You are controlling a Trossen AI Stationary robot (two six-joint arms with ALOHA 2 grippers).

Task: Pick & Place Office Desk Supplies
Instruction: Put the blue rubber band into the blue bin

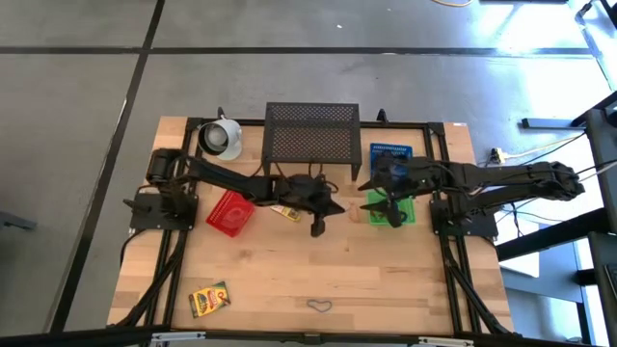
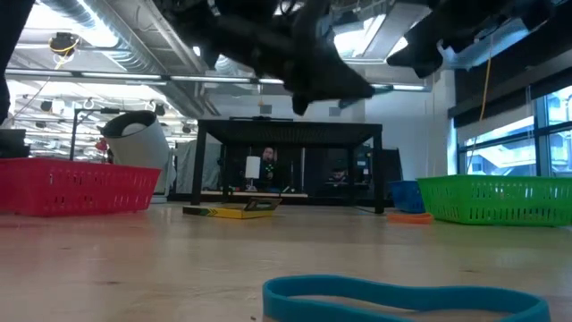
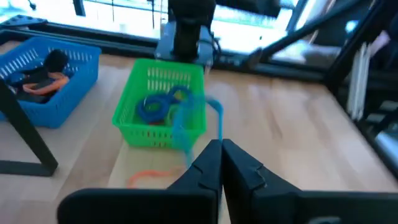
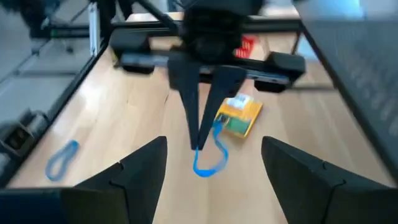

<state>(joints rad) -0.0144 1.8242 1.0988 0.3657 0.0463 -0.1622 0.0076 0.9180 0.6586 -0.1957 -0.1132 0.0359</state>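
My left gripper is pinched tight on a thin blue loop, which dangles from my fingertips above the bare wood at mid-table. Just behind it lies a small yellow-green printed box, with the red basket beyond that. Ahead of it stands the green basket, more blue loops inside, an orange loop on the wood before it. My right gripper hangs over that green basket, fingers spread wide, holding nothing. Another blue loop lies near the table's front edge, and a second printed box at the front left.
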